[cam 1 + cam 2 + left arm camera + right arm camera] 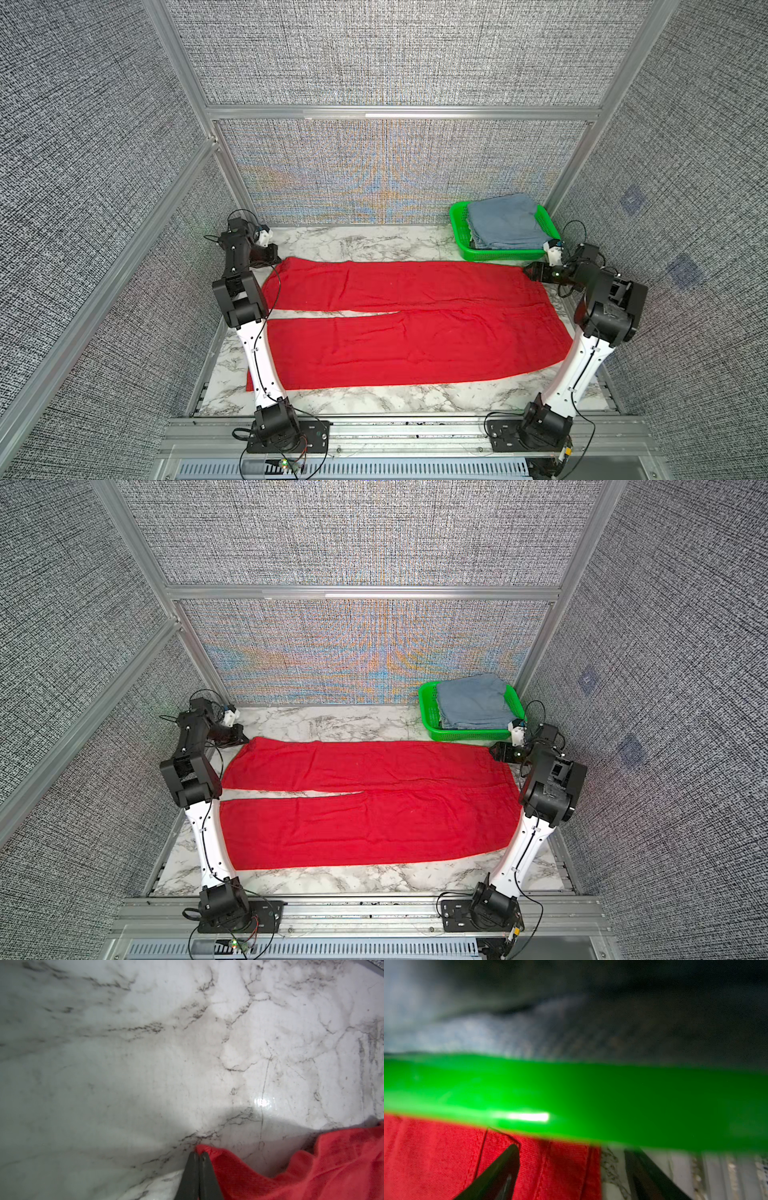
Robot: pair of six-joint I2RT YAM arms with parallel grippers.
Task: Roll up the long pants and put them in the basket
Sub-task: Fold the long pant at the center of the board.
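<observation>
The long pants (415, 328) (374, 816) lie flat on the marble table, bright red, with the legs pointing left and the waist at the right. My left gripper (276, 258) (243, 738) sits at the far left hem corner. In the left wrist view its fingers (199, 1154) are shut together on the corner of the red cloth (311, 1167). My right gripper (528, 272) (494, 750) is low at the far right waist corner. In the right wrist view it stands open (571, 1150), one finger over the red cloth (436, 1157) and the other over bare marble.
A green basket (457, 216) (428, 700) (591, 1101) holding a folded blue-grey garment (505, 222) (473, 700) stands at the back right, close against my right gripper. Bare marble (353, 241) shows behind the pants. Aluminium frame posts and fabric walls enclose the table.
</observation>
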